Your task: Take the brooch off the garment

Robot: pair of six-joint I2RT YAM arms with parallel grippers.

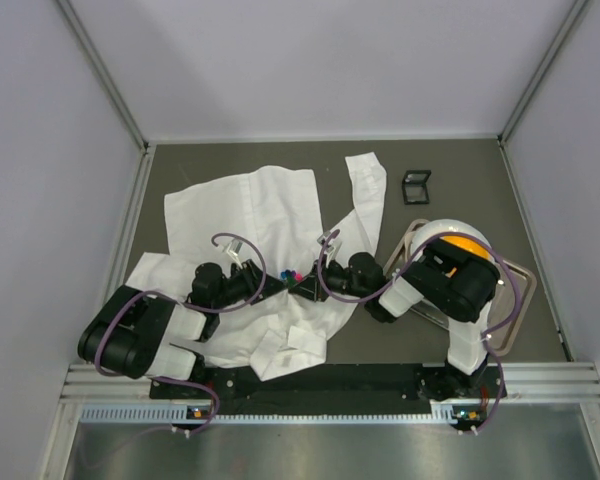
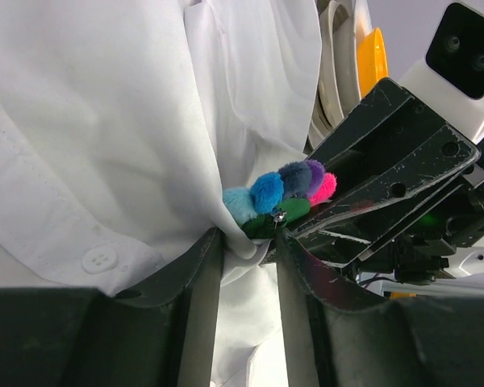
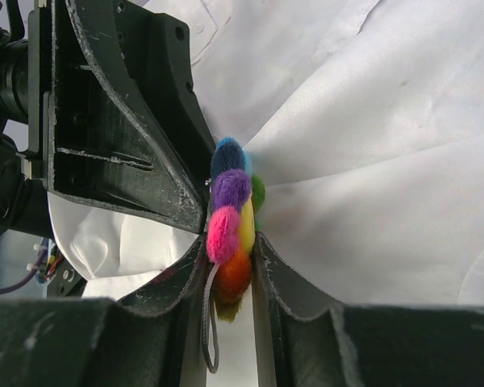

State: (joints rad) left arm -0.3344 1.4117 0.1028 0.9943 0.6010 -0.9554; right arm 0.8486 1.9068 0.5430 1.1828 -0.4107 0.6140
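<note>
brooch on bunched fold of garment, mid-desk, between both wrists; right fingers clamped on its pink-orange lower edge; left fingers straddle cloth fold just under it, pinching or slack: cannot tell; top view gives only coloured speck; wrist views show fuzzy round pompoms, blue, purple, pink, yellow, green; garment thin, creased, white; flat button seen from left wrist only

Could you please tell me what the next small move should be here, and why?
Probably tighten the left gripper on the fold of garment between its fingers. The right gripper is clamped on the brooch, which sits against the cloth, so the fabric likely needs anchoring before any pull.
</note>
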